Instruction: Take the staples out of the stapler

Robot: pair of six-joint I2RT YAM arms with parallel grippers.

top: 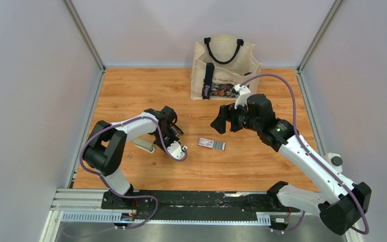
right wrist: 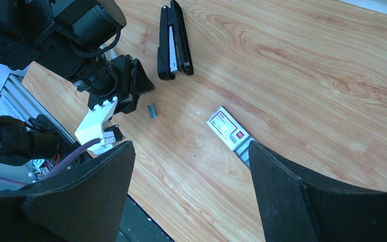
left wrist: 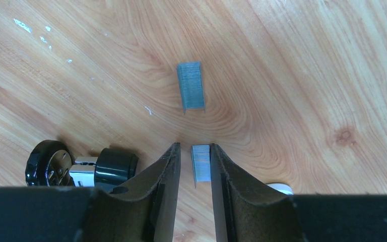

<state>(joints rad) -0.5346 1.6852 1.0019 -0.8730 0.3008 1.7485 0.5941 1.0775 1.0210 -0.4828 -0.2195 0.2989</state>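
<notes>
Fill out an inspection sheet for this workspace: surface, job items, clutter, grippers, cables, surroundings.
Surface: wooden tabletop, a few white flecks, no spill seen.
Job's things: staples lie loose on the wood; a shorter strip sits between the fingers of the left gripper; black stapler lies apart from both.
Clutter: staple box flat at mid-table; pale stapler-like item beside the left arm, partly hidden.
Grippers: left gripper narrowly open around the shorter strip, with a gap on one side; right gripper wide open, holding nothing.
Cables: purple cables loop along both arms, clear of the staples.
Surroundings: tote bag at the far edge; grey walls.
</notes>
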